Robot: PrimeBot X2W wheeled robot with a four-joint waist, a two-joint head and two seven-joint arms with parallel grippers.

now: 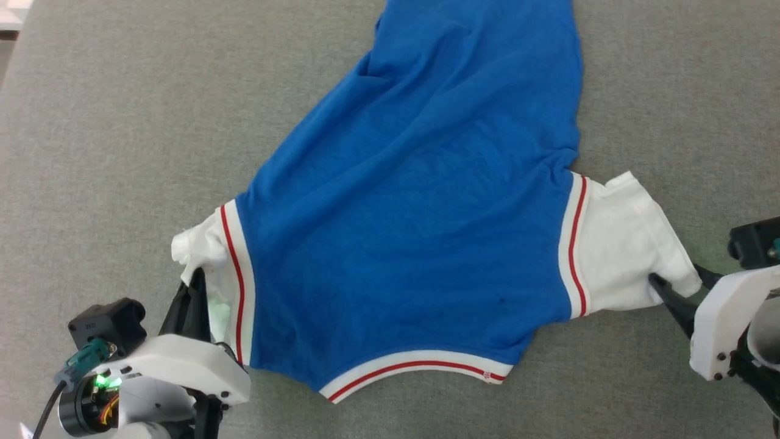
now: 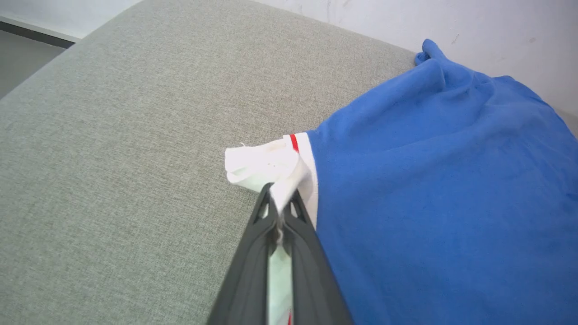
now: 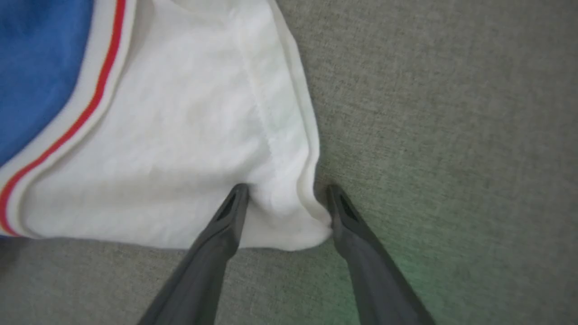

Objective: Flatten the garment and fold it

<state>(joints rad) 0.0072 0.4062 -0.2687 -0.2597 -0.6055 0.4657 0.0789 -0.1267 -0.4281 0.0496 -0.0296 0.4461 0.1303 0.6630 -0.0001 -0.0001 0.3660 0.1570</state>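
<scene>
My left claw [image 1: 196, 279] is clamped tight on the bunched left sleeve [image 1: 198, 244] of the garment [image 1: 414, 201]. The white cloth is pinched between its two dark fingers and crumples out past their tips. The garment lies spread on the table [image 1: 122, 122] between my two claws. Its royal-blue body runs away to the far side in soft creases and rucks up at the end near a pale wall [image 2: 406, 22]. White trim with a thin red stripe edges both shoulder seams and the curved band [image 1: 414, 366] at the near edge. The table's cover is grey woven cloth, flat and matte. On the right, the right sleeve [image 1: 621, 244] lies flatter, thin white knit with a stitched hem. My right claw [image 3: 286, 192] stands apart, one finger on the sleeve's near corner, the other just beside its hem.
</scene>
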